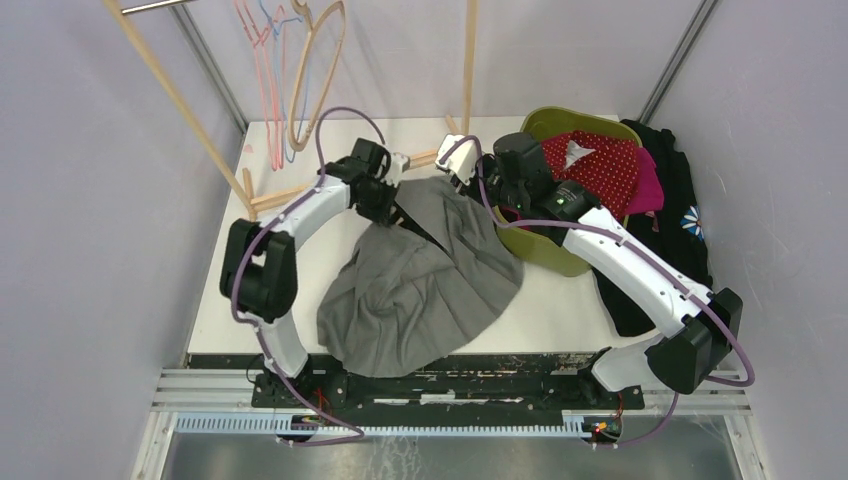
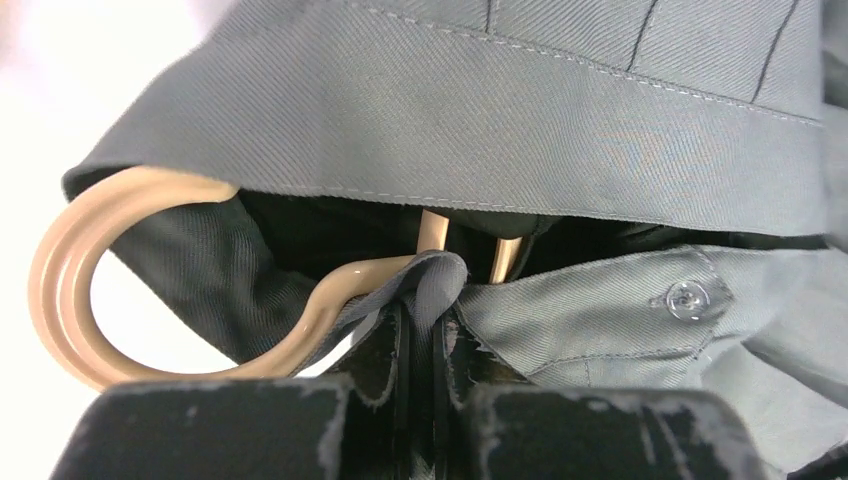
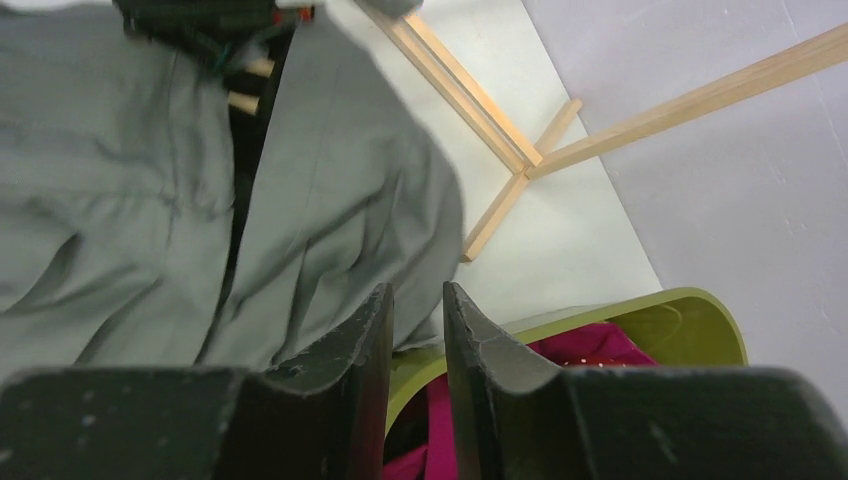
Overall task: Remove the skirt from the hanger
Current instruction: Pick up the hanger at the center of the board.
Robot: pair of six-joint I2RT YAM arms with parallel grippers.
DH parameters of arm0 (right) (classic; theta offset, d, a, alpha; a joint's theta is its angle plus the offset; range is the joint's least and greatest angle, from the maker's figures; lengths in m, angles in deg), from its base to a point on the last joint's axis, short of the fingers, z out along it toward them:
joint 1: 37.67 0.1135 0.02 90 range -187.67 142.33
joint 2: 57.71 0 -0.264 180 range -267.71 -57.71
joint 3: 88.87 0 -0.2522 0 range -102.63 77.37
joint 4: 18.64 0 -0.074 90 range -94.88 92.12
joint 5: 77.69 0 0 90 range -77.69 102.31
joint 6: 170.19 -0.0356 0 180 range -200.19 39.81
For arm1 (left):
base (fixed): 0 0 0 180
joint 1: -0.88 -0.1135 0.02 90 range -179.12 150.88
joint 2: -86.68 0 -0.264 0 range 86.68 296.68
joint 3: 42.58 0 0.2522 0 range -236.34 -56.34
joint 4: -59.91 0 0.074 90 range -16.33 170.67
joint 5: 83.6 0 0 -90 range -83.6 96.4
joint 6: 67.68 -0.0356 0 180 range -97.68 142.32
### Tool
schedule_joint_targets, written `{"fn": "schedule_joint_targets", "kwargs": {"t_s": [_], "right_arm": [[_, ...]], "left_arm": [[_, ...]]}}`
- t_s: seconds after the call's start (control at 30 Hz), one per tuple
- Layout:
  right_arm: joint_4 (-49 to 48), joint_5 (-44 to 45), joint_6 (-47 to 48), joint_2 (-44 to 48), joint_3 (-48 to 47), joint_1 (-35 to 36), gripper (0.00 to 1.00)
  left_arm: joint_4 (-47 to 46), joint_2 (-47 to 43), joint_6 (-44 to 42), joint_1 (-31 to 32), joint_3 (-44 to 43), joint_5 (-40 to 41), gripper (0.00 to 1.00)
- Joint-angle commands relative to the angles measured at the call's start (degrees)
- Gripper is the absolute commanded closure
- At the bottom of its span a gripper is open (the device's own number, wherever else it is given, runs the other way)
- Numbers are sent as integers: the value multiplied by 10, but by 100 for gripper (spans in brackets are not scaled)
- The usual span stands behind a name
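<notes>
**Left gripper clamped on skirt waistband; hanger inside skirt**

- Grey skirt (image 1: 420,285) lay spread on the white table (image 1: 560,310), hem toward the arm bases, waistband toward the far side.
- Left gripper (image 2: 425,320) was at the waistband with its fingers closed tight on a small fold of the grey fabric. The fold stood up between the two fingertips.
- Beige plastic hanger (image 2: 60,290) was tucked in the waist opening. Its round hook stuck out to the left of the fold, and two beige stems showed in the dark gap under the upper band.
- A clear button (image 2: 685,298) sat on the lower band, to the right of the grip.
- Right gripper (image 3: 415,310) hung over the skirt's right edge, where it met the rim of the green basket (image 3: 640,310). Its fingers stood a narrow gap apart with nothing between them.
- The basket held a red dotted garment (image 1: 595,165). A black garment (image 1: 680,200) lay just beside it on the right.
- A wooden rack (image 1: 175,95) stood at the far left, with spare hangers (image 1: 320,70) hung on it.
</notes>
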Motion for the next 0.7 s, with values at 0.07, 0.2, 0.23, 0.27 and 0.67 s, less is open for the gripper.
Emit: {"fn": "schedule_joint_targets", "kwargs": {"t_s": [0.07,0.2,0.23,0.27,0.67], "right_arm": [[-19,-18,-10,9,2,-2,69],[-18,-37,-19,-7,-13,-2,62],[-17,-41,-20,-12,-21,-2,61],[-18,-43,-24,-18,-30,-2,59],[-89,-107,-146,-89,-118,10,29]], "left_arm": [[-40,-164,-59,-5,-61,200,97],[-26,-201,-110,-4,-65,167,97],[-21,-209,-122,-3,-64,155,97],[-23,-220,-127,-2,-59,153,97],[-9,-256,-113,42,-79,111,97]]}}
